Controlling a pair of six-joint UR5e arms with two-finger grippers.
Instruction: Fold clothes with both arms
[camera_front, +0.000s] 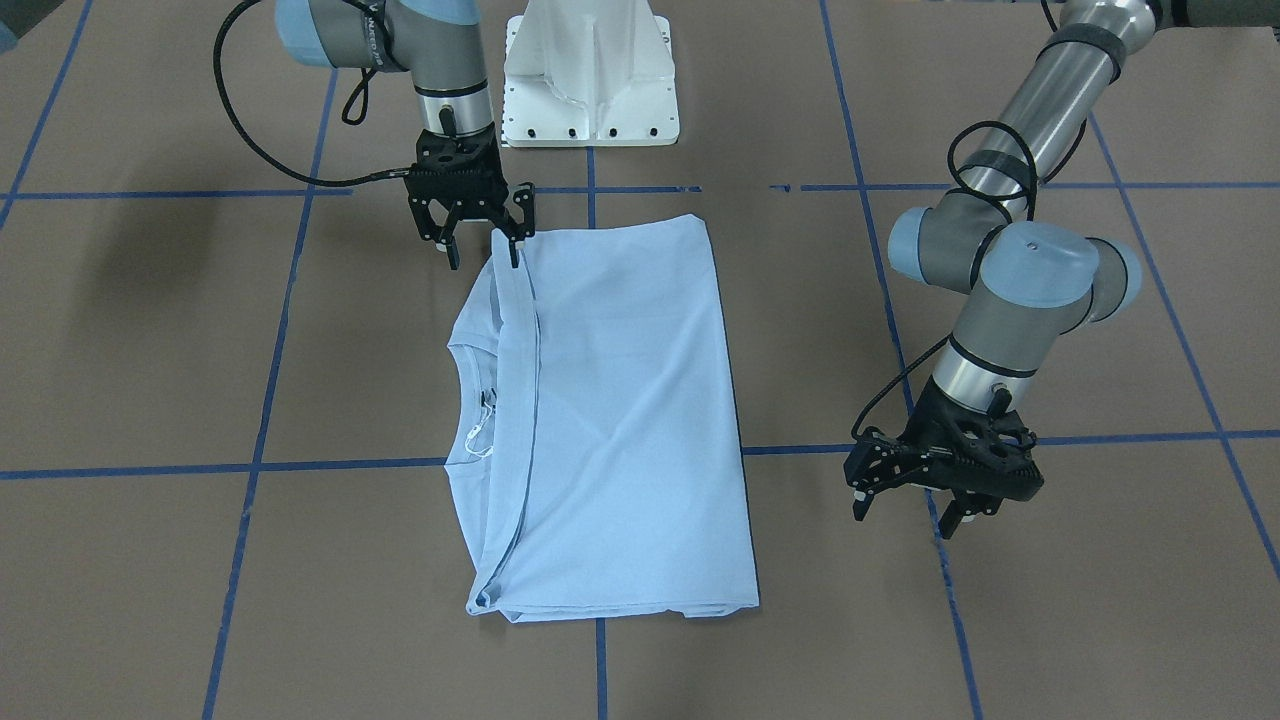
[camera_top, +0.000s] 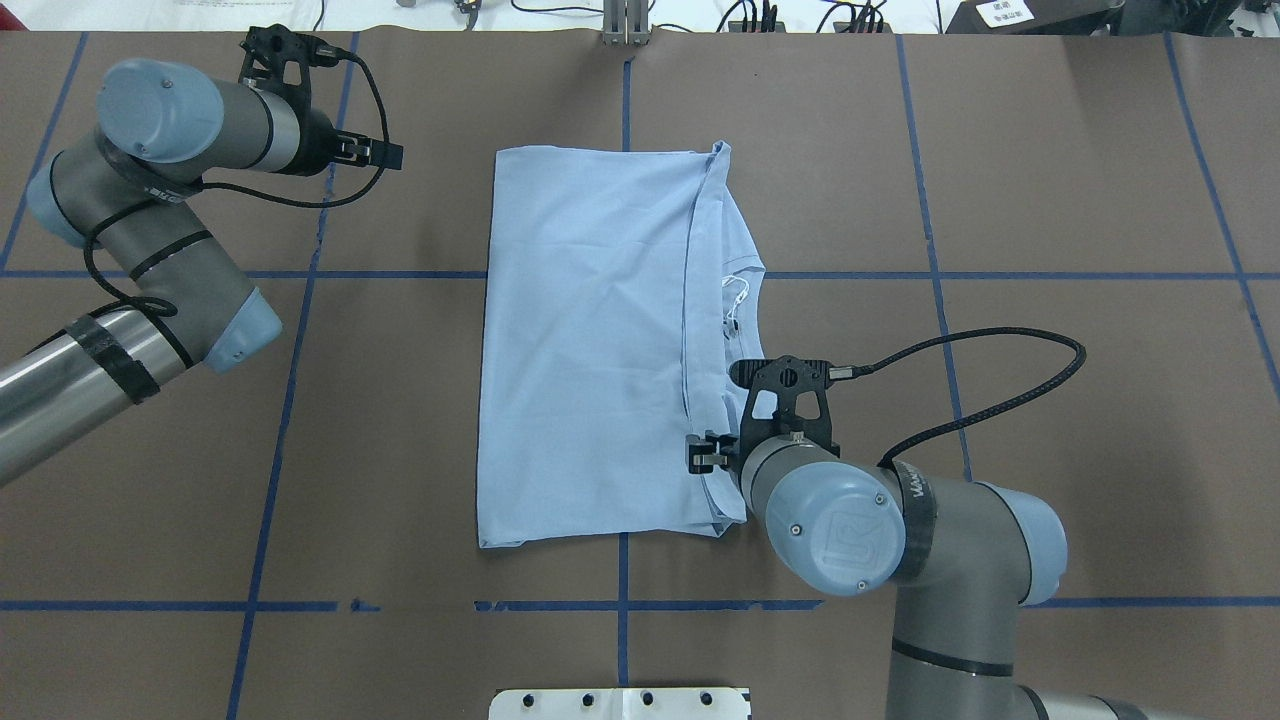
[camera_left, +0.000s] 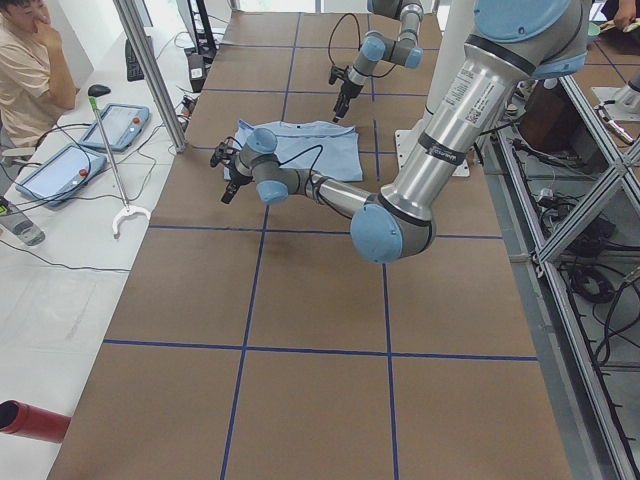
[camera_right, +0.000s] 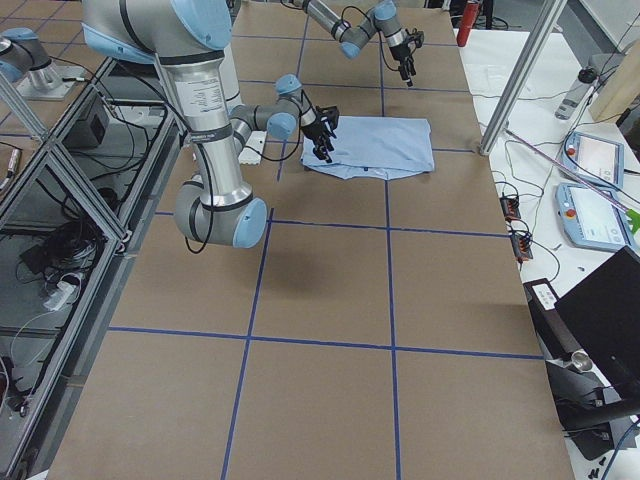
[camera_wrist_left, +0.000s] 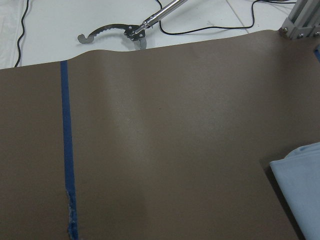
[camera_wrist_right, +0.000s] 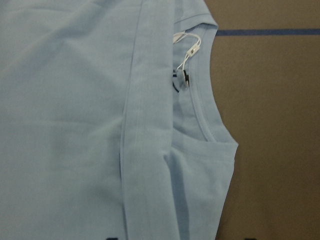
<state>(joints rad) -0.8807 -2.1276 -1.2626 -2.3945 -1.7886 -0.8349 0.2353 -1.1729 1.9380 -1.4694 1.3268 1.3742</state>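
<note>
- Across the table from the robot, looking down: the light blue T-shirt (camera_front: 620, 400) lies flat in the middle of the brown table (camera_front: 150, 330). It is folded so its hem runs alongside the collar, which points to the robot's right. The white tag (camera_front: 478, 435) shows in the neck opening.
- Same view: the right gripper (camera_front: 482, 252) hangs at the shirt corner nearest the white pedestal base (camera_front: 592, 75). Its jaws are spread, with one fingertip right at the hem's end. Whether it touches the cloth, I cannot tell. The left gripper (camera_front: 905, 510) hovers over bare table off the shirt's other long side, well apart from it, jaws spread and empty.
- Over the robot's shoulders: the shirt is a neat rectangle straddling a blue tape line (camera_top: 400, 274). The right gripper's fingers sit over the hem band near the robot's end. The left arm (camera_top: 170, 260) bends in clear of the cloth.
- From the left end: the near arm's gripper is off the shirt's near edge. An operator (camera_left: 25, 60) is at the side opposite the robot.
- From the right end: the near gripper is at the shirt's robot-side corner.
- Left wrist camera: mostly bare table, with a shirt corner at lower right. A metal grabber tool (camera_wrist_left: 125, 32) lies past the table's edge.
- Right wrist camera: collar, tag and hem band, close up.
</note>
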